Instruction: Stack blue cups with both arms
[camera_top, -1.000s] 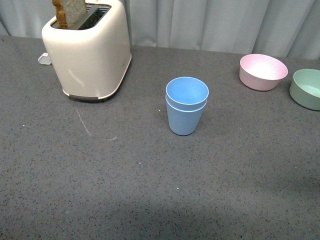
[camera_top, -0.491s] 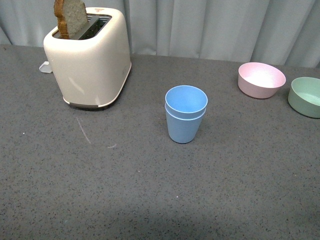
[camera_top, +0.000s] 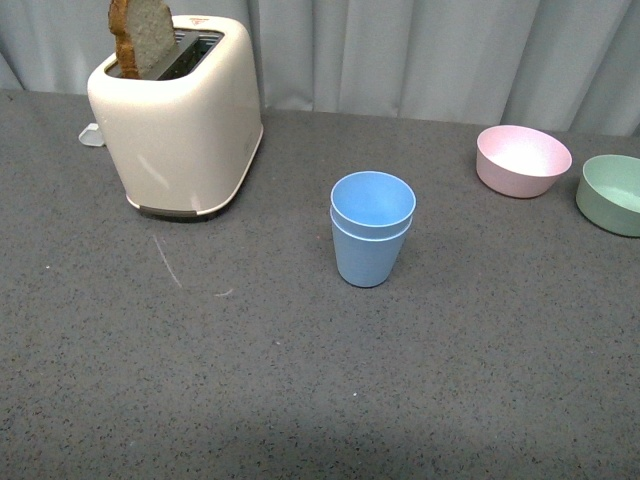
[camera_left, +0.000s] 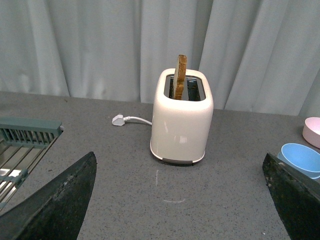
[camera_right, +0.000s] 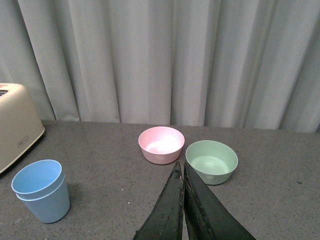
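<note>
nothing has shifted on the desk (camera_top: 300, 400) since half a second ago; a second back the whole front view sat slightly differently. one of the blue cups (camera_top: 372, 228) sits nested inside the other, upright, to the right of the toaster (camera_top: 180, 115) and a little nearer the robot, apart from it. a slice of toast (camera_top: 140, 38) stands in the toaster's slot. farther right of the toaster sit the pink bowl (camera_top: 523, 160) and green bowl (camera_top: 612, 193). left gripper (camera_left: 180, 200) is spread wide, holding nothing; right gripper (camera_right: 183, 210) is pressed closed and empty.
</note>
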